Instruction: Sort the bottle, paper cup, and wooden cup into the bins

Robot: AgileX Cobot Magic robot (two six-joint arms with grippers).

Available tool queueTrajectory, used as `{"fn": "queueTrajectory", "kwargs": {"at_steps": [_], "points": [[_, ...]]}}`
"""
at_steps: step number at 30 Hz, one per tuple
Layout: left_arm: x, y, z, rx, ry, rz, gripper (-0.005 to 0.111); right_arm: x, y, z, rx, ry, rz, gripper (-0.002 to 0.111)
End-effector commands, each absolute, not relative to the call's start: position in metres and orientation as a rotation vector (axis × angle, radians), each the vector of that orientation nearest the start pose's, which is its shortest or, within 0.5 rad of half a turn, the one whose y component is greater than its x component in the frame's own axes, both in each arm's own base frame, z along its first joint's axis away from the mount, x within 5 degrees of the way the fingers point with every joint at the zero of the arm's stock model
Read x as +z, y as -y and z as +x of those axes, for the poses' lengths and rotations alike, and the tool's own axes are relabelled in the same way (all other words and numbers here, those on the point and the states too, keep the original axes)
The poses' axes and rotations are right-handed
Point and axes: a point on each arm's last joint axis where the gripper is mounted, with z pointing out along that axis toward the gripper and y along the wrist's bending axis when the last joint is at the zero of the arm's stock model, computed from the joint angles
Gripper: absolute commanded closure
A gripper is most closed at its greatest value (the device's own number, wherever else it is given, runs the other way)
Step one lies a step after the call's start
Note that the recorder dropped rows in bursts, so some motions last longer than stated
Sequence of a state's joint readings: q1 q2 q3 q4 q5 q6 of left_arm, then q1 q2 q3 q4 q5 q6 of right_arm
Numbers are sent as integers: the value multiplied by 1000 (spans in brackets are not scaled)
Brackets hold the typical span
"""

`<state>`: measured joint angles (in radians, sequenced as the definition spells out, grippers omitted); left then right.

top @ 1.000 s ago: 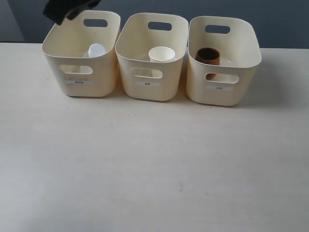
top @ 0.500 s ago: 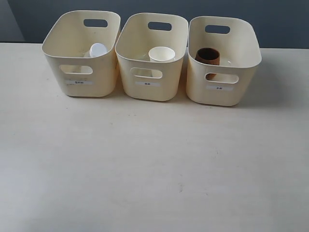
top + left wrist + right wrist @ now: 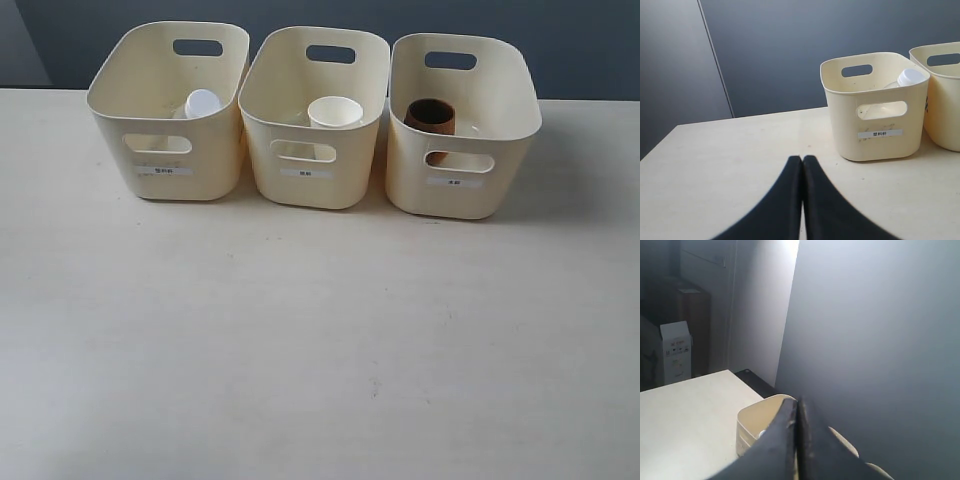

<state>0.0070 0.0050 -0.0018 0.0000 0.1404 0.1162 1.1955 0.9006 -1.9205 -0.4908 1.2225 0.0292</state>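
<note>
- Left end effector (image 3: 802, 161): the two black fingers lie pressed together along their length with nothing between them. It hangs over the pale desk (image 3: 730, 160), near the left bin (image 3: 840, 130) but clear of it.
- Right end effector (image 3: 797, 405): the fingers are likewise closed flat on each other and hold nothing. Past the tips shows the cream rim of one of the bins (image 3: 752, 415); which one cannot be told from the right wrist view.
- Exterior view: the three bins stand in a row on the far part of the desk, just beside each other. Whether their rims touch cannot be told.
- Each bin has an oval handle cut-out in its near and far wall and a small white label (image 3: 165, 171) under the near cut-out. The print is too small to read.
- Left bin: the bottle (image 3: 203, 103) is inside. Its white cap shows above the near wall. In the left wrist view it lies tilted, cap up by the rim, with the clear body visible through the cut-out.
- Middle bin (image 3: 265, 160): the paper cup (image 3: 335, 112) stands upright inside, mouth up.
- Right bin (image 3: 410, 180): the wooden cup (image 3: 430, 115) stands upright inside, mouth up, on the side nearer the middle bin. Its brown wall shows through the near cut-out.
- Behind the row: a dark blue-grey wall (image 3: 560, 40).
- Right wrist view, far background: a white cardboard box (image 3: 675, 352), well apart from the desk.
</note>
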Motion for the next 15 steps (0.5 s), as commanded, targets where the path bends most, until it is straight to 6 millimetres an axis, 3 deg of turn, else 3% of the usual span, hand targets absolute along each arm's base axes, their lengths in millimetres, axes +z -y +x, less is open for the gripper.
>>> {"fn": "queueTrajectory", "kwargs": {"at_steps": [1,9,15], "points": [[201,0,56,94,-1617,87,107,589,-23,52,425,-1518,-749,109],[201,0,56,94,-1617,87,107,562,-46,66,290,-1602,-808,109],[201,0,56,94,-1617,87,107,534,-55,88,94,-1717,-722,109]]}}
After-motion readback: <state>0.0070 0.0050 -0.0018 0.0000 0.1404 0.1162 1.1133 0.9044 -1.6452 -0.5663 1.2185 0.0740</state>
